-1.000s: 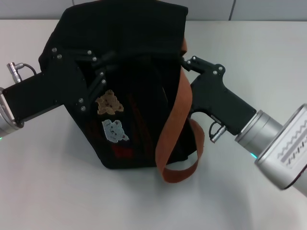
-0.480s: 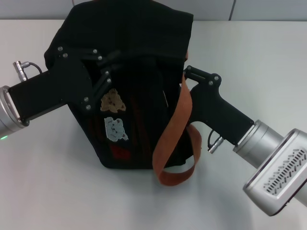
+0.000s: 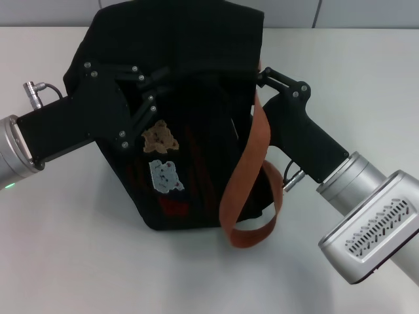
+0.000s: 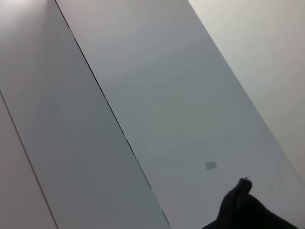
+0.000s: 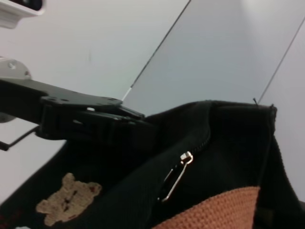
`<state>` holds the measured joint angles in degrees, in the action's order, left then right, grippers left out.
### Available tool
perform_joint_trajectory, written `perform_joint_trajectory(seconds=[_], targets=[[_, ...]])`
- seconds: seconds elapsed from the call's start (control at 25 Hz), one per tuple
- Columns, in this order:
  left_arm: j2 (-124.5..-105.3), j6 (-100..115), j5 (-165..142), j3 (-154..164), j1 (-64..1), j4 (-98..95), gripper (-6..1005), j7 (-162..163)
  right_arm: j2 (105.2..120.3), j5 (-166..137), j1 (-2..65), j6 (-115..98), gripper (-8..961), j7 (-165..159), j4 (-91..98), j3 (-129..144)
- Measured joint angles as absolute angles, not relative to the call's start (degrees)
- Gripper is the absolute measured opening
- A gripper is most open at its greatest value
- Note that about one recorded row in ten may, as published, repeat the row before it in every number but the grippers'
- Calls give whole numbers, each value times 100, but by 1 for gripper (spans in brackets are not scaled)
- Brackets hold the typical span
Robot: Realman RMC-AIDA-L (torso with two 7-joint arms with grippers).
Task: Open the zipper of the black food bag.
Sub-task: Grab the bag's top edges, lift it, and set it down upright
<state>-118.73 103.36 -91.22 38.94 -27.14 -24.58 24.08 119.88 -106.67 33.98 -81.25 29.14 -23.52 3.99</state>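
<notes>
**Ana:** Head view first: where is the black food bag (image 3: pixel 190 131)?

**Ben:** It stands on the white worktop (image 3: pixel 78 261), roughly in the middle, between the two arms. A tan bear patch (image 3: pixel 159 137) and a pale blue-white animal patch (image 3: pixel 165 175) show on the face turned toward the camera. One rust-brown strap (image 3: pixel 247 176) hangs down its right side and loops at the bottom.

**Ana:** And the left hand (image 3: pixel 156 84)?

**Ben:** It comes in from the left and sits against the upper front of the bag, its black linkage lying over the fabric. The fingertips merge with the dark cloth, but they are nearly closed, pinching the fabric.

**Ana:** The right hand (image 3: pixel 260 73)?

**Ben:** It reaches in from the right to the bag's upper right edge, just above the strap. Its tips are hidden against the bag too; I cannot tell its state.

**Ana:** Can you see the zipper (image 5: pixel 202 138)?

**Ben:** In the right wrist view, yes. It runs along the bag's top edge, and its slim silver pull tab (image 5: pixel 175 175) hangs down loose, with nothing holding it. The left hand's black linkage lies just beside it.

**Ana:** The left wrist view?

**Ben:** Mostly grey wall panels, with a corner of black fabric.
</notes>
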Motion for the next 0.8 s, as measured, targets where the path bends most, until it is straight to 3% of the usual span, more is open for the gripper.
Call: perform_joint_trajectory(seconds=[0.8], targets=[[-11874,10335,-9138,3898,-2755,-2304,80,2394,11988,-11283,3162,-7935,347,4428,-2435,372]])
